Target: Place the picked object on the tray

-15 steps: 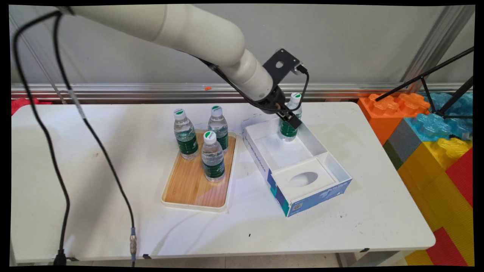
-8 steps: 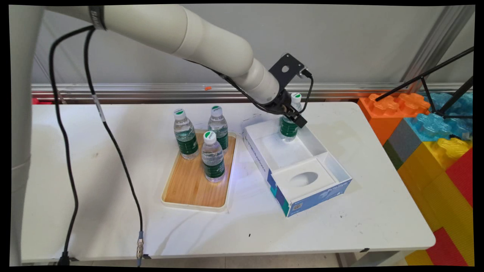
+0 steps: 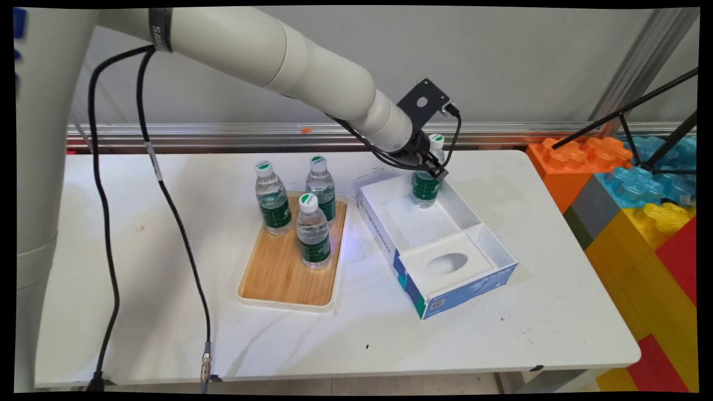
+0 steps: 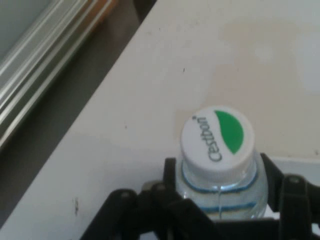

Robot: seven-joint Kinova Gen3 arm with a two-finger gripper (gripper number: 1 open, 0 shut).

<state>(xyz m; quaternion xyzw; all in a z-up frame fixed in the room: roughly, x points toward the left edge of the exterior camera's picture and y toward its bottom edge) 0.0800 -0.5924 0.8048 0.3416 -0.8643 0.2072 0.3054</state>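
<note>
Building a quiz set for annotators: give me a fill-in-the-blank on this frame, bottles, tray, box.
1. The wooden tray holds ____ water bottles.
2. The pincer is at the shoulder of the bottle standing inside the ____.
3. That bottle's cap is white and ____.
4. The bottle stands at the box's ____ end.

Missing: three; box; green; far

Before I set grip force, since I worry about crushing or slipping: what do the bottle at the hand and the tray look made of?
The bottle at the hand looks like thin clear plastic: see-through ribbed wall, glossy green label, smooth white cap. The tray shows a matte wood-grain floor, perhaps bamboo or a printed veneer, within a smooth cream rim, probably plastic.
</note>
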